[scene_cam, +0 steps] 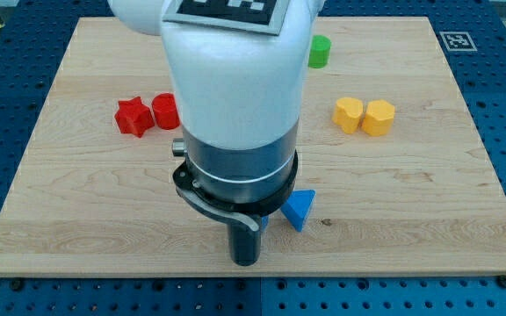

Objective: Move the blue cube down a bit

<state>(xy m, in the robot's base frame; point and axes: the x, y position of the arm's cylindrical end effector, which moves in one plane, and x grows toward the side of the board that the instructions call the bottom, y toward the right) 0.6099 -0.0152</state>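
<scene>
A blue block (299, 210) lies a little below the board's middle, right of the arm. It is a triangle. Only a bit of another blue block shows just behind my tip, so I cannot tell whether that is the cube. The white and grey arm body (235, 114) covers the middle of the board and may hide other blocks. The dark rod comes out under it, and my tip (247, 262) sits near the board's bottom edge, to the lower left of the blue triangle and apart from it.
A red star (133, 117) and a red cylinder (165, 111) touch at the view's left. A green cylinder (320, 51) is at the top. A yellow heart (348, 114) and a yellow hexagon (379, 117) sit side by side at the right. The wooden board (429, 219) ends just below my tip.
</scene>
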